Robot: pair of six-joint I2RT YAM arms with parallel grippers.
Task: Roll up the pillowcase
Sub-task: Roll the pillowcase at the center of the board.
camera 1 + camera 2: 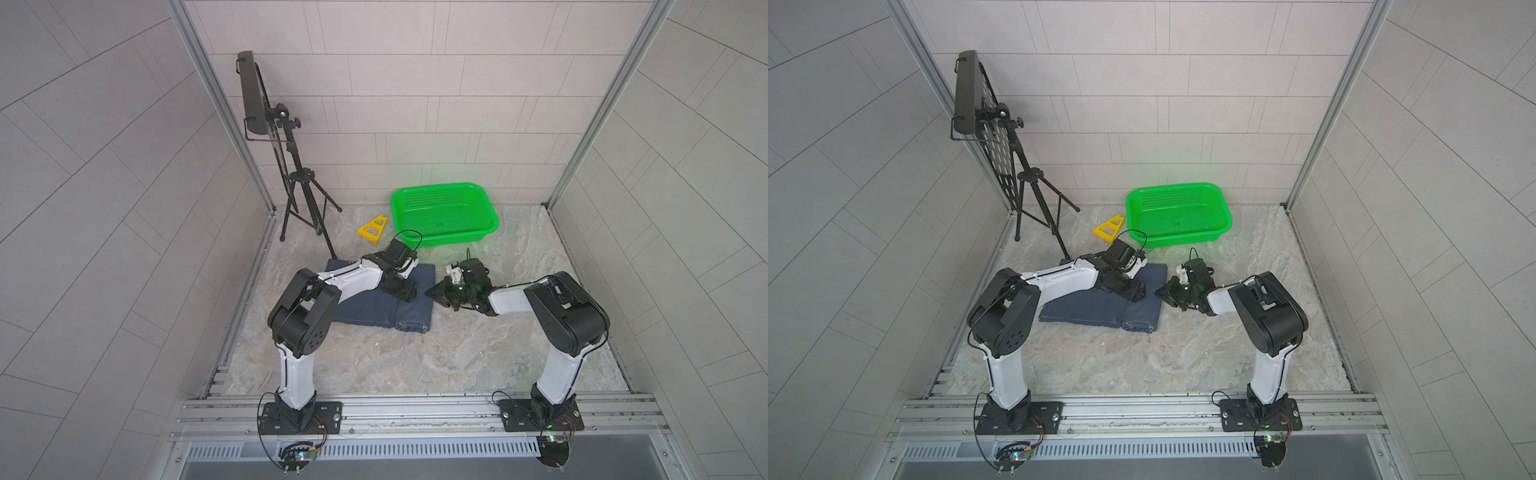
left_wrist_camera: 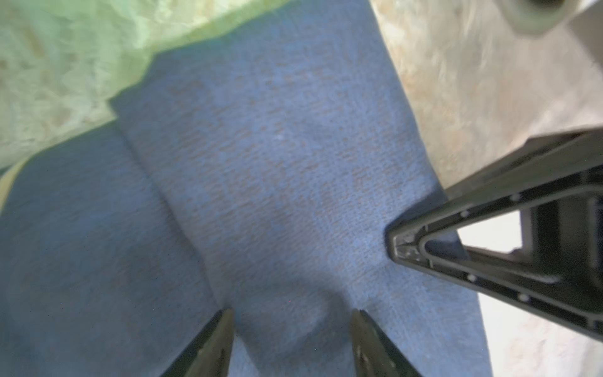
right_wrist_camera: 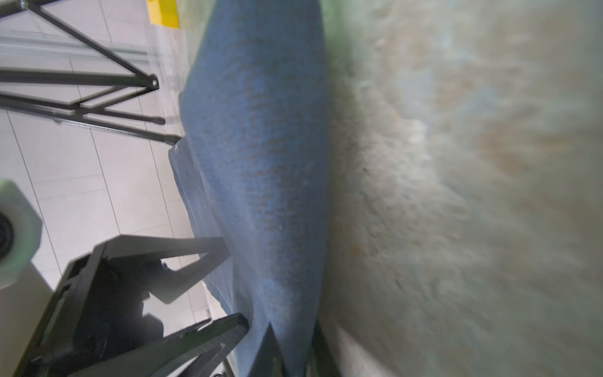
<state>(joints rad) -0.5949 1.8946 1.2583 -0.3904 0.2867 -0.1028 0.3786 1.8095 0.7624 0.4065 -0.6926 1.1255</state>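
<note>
Right wrist view: your right pincer (image 3: 293, 339) pinches the pillowcase (image 3: 261, 163) edge; your left pincer (image 2: 293, 315) stands spread, tips on it.

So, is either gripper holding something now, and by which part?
The right gripper pinches the pillowcase at its rolled edge; the left gripper stands open, holding nothing.

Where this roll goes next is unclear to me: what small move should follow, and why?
Probably lift the right tool slightly and turn the pinched edge over toward the middle. It looks shut on the pillowcase edge nearest it, where a thicker folded band already lies; the left tool stands open, tips on the cloth, so it could hold the rest down.
</note>
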